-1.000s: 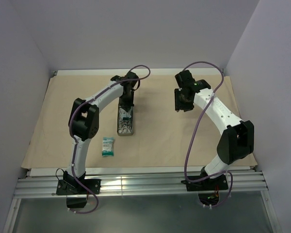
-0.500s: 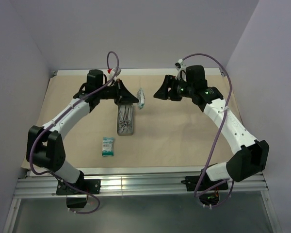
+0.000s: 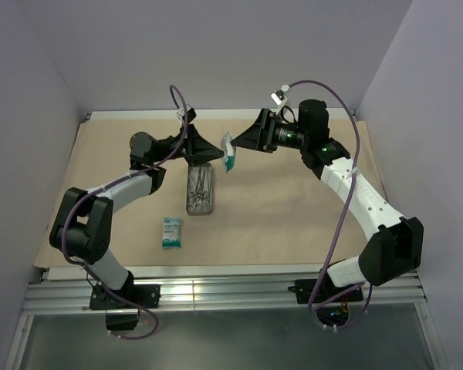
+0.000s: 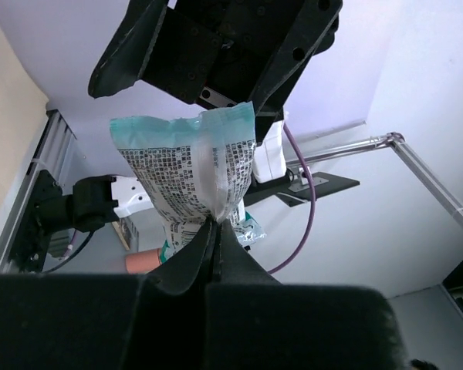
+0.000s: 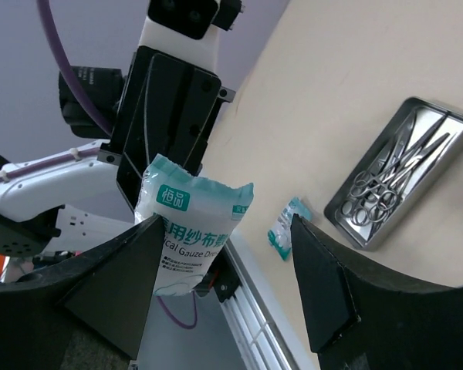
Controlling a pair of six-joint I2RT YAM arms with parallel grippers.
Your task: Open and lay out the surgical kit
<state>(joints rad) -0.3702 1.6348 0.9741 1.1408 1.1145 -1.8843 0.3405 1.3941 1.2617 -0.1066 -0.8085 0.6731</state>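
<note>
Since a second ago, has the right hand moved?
Yes. The right hand has swung left: it was well right of the grey tray, and is now just past the tray's far right corner, beside the packet the left hand holds.

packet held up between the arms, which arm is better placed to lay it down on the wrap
Left, likely. The left tool is shut on the packet and could lower it to the wrap. The right tool is open around it, gripping nothing.

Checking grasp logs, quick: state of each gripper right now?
Left gripper: jaws closed on one end of the teal-white packet.
Right gripper: jaws open, either side of the same packet's other end.
</note>
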